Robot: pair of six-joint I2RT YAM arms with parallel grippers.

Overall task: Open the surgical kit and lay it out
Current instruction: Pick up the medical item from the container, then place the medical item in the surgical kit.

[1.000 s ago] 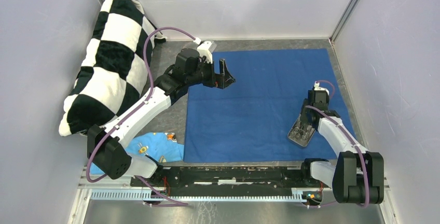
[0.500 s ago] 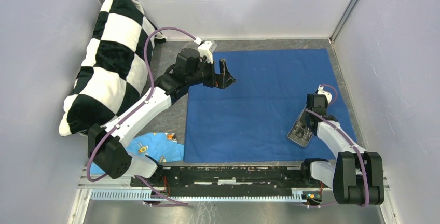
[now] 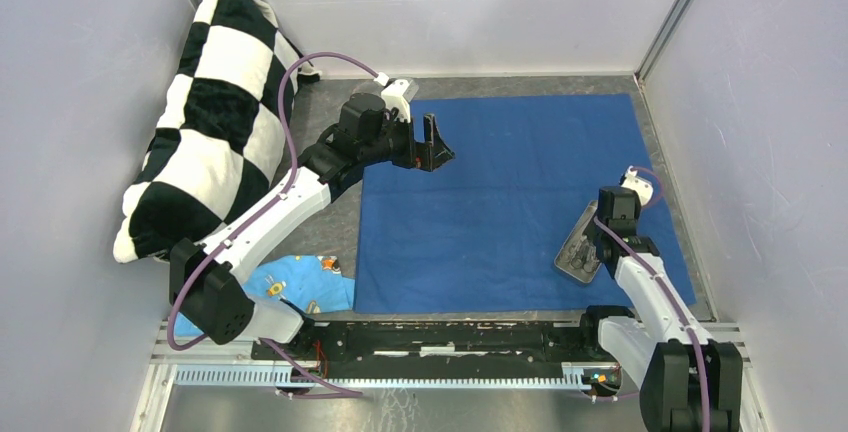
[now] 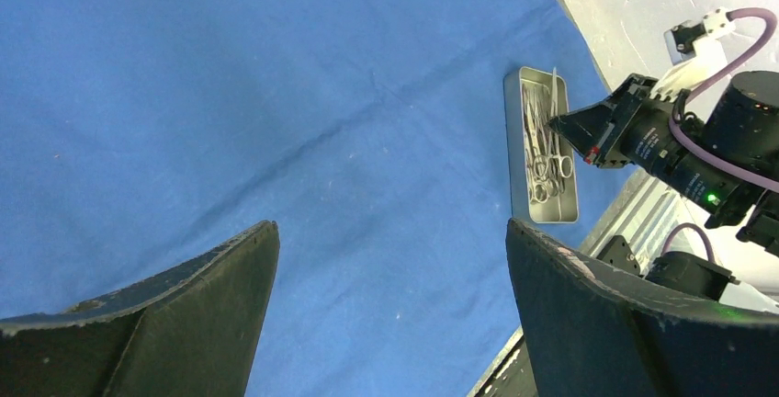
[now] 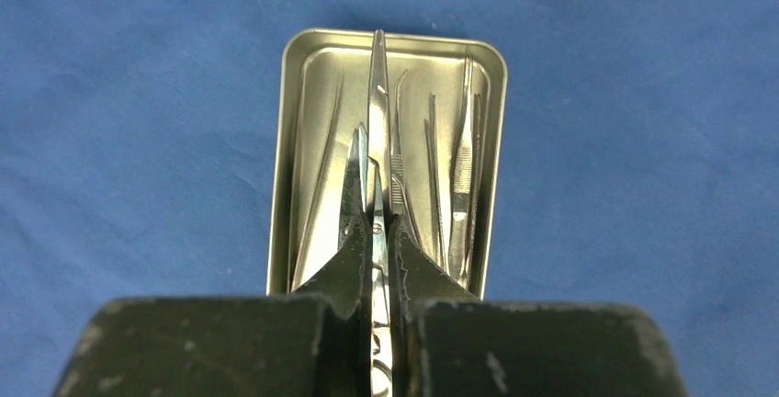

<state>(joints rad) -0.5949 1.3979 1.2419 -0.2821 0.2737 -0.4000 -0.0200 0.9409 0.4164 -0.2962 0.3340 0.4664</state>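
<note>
The dark blue cloth wrap [image 3: 500, 192] lies spread flat on the table. The small steel tray [image 3: 577, 252] sits on its right part and holds several thin silver instruments [image 5: 441, 167]. My right gripper [image 5: 378, 227] is over the tray's middle, shut on a pair of silver scissors [image 5: 378, 112] whose tips point to the tray's far end. The tray also shows in the left wrist view [image 4: 540, 153]. My left gripper [image 3: 432, 144] is open and empty above the cloth's far left corner; its fingers [image 4: 184, 314] frame bare blue cloth.
A black-and-white checkered pillow [image 3: 210, 112] leans against the left wall. A light blue patterned cloth scrap [image 3: 300, 287] lies near the left arm's base. Walls close in the back and both sides. A metal rail [image 3: 440, 337] runs along the near edge.
My right gripper has shifted only a little over the tray, while the tray stays put. The left arm has not moved.
</note>
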